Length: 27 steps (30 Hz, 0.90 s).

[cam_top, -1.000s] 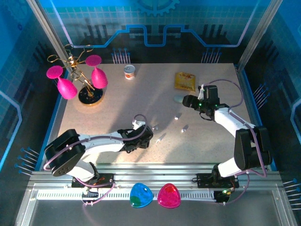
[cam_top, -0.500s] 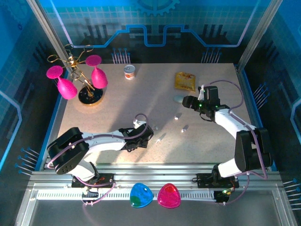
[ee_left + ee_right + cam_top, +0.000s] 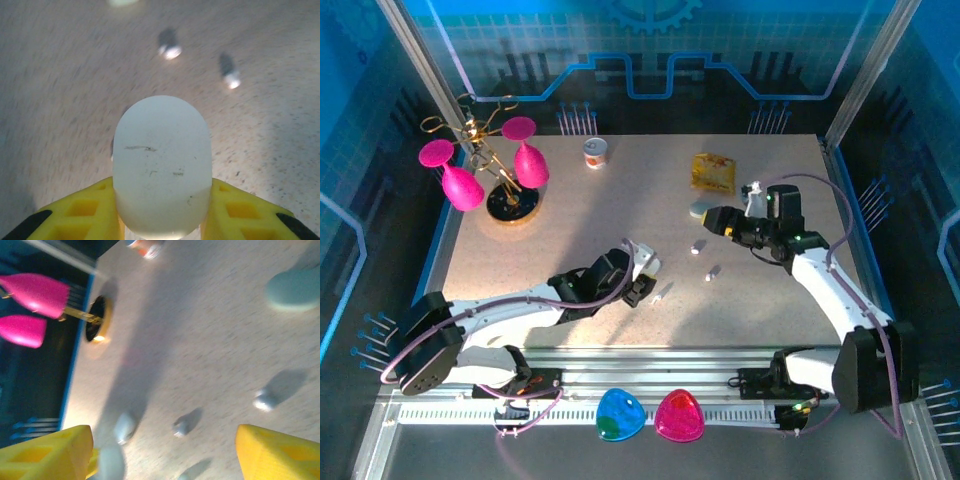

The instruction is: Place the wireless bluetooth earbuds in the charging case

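The left gripper (image 3: 162,212) is clenched on a white case (image 3: 161,160). Its yellow fingers press the two flanks and the rounded end pokes forward. My guess is it's held that way to steady it and bring it to the buds for loading. The lid looks closed, though from this angle I can't be sure.

Ahead of the white case, two earbuds (image 3: 170,50) lie loose on the table (image 3: 60,110). They sit well apart from the case, one a touch right of the other. So the buds are out beyond the pincer, with none between its fingers.

On the far side of those buds from the white case, the right gripper (image 3: 165,452) hovers high with its jaws spread wide and nothing between them. I'd say it's poised to pluck a bud. A pale-green case (image 3: 295,290) rests further off again from the white case.
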Tool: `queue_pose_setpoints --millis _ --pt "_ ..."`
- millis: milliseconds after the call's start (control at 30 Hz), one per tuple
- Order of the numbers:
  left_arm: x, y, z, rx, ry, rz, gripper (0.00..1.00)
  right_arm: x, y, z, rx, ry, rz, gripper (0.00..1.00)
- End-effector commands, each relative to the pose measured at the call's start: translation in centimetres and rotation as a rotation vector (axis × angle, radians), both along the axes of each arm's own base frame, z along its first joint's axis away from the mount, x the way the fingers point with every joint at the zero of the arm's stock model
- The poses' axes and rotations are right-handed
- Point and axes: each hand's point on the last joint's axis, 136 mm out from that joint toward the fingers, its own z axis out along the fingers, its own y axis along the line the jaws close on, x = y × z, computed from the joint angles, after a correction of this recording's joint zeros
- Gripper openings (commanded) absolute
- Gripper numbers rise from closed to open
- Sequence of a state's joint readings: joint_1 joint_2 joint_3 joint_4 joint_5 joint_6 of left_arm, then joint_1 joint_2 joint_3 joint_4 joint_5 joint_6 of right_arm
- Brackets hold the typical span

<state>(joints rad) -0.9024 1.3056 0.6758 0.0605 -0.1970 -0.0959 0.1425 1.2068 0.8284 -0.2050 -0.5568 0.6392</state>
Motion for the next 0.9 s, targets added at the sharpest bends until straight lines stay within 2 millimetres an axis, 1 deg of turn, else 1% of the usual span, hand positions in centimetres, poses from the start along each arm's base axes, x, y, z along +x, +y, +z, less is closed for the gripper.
queue_pose_setpoints --millis 0,133,200,267,333,567,667,767,867 --pt "-0.3 -2.5 3.0 -0.013 -0.219 -0.248 0.31 -4.4 2.2 0.9 0.195 0.133 0.149 0.74" --pt "-1.1 -4.2 5.4 -0.072 -0.317 -0.383 0.32 -7.0 3.0 1.6 0.279 0.160 0.221 0.74" --pt "-1.5 -4.8 6.5 -0.115 -0.345 -0.431 0.32 -8.0 3.5 1.5 0.297 0.173 0.245 0.74" --pt "-1.8 -5.4 7.2 -0.144 -0.352 -0.472 0.32 -9.0 4.0 1.1 0.301 0.192 0.269 0.73" --pt "-2.0 -5.9 7.3 -0.157 -0.345 -0.502 0.32 -9.7 4.5 0.7 0.302 0.208 0.287 0.73" --pt "-2.1 -6.8 8.3 -0.210 -0.351 -0.522 0.32 -10.7 5.5 -0.1 0.306 0.237 0.309 0.64" --pt "-2.2 -7.2 8.3 -0.220 -0.350 -0.539 0.32 -10.7 5.9 -0.2 0.301 0.238 0.318 0.59" --pt "-2.2 -7.4 8.1 -0.220 -0.346 -0.545 0.32 -10.7 6.0 -0.3 0.298 0.239 0.321 0.51" --pt "-2.2 -7.3 8.2 -0.223 -0.350 -0.545 0.32 -10.7 6.0 -0.7 0.295 0.253 0.315 0.36"
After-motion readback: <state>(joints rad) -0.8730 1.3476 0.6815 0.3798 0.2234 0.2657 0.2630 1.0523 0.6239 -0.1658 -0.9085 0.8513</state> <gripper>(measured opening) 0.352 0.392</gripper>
